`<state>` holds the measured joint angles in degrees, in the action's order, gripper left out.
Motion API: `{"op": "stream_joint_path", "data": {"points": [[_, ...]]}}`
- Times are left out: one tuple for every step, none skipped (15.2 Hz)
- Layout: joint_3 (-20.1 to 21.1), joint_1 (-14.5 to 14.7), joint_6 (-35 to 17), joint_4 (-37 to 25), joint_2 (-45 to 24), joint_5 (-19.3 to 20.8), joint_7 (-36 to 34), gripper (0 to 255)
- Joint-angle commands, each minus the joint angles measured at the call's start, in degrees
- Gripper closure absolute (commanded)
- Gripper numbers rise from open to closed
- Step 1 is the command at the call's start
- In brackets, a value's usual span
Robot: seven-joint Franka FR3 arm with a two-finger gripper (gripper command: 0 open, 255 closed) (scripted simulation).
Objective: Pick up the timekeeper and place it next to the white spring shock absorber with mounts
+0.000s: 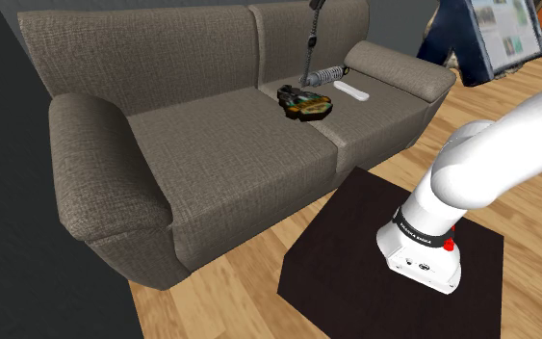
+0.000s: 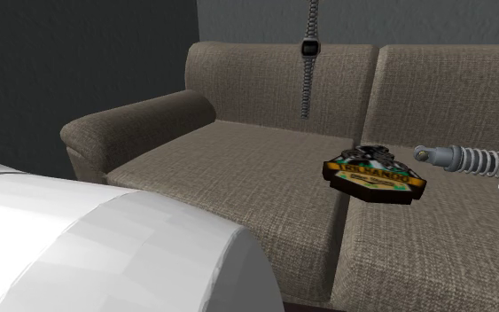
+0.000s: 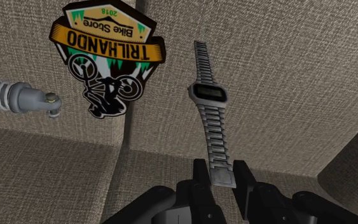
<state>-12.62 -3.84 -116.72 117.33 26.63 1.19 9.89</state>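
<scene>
I have the gripper (image 3: 221, 173) with its jaws pinched narrow on the end link of the metal wristwatch (image 3: 209, 93). The band runs straight out beyond the fingertips, above the sofa (image 3: 285, 63). Beyond the jaws, a bike-store badge (image 3: 107, 57) lies between the watch and the white spring shock absorber (image 3: 15, 98).

White arm (image 1: 509, 135), black gripper (image 3: 220, 172)

Shoulder view looks down over the sofa (image 1: 220, 164) from high; second exterior view faces it low, close.
</scene>
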Motion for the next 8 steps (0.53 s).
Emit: {"op": "stream_joint_path", "data": {"points": [[0.1,0.1,1.6,-1.8,-0.3,-0.1,-0.1,255],[0.1,0.1,2.3,-2.8,-0.5,-0.1,-0.1,255],[0.1,0.1,3.1,-3.8,-0.7,-0.1,-0.1,255],[0.1,0.2,3.8,-4.7,-1.0,-0.2,-0.1,255],[0.1,0.2,4.6,-5.7,-1.2,-0.2,-0.1,255],[0.1,0.3,5.3,-6.8,-1.5,-0.3,-0.1,255],[0.1,0.3,6.1,-7.8,-1.7,-0.3,-0.1,255],[0.1,0.3,6.9,-8.8,-2.0,-0.4,-0.1,255]]}}
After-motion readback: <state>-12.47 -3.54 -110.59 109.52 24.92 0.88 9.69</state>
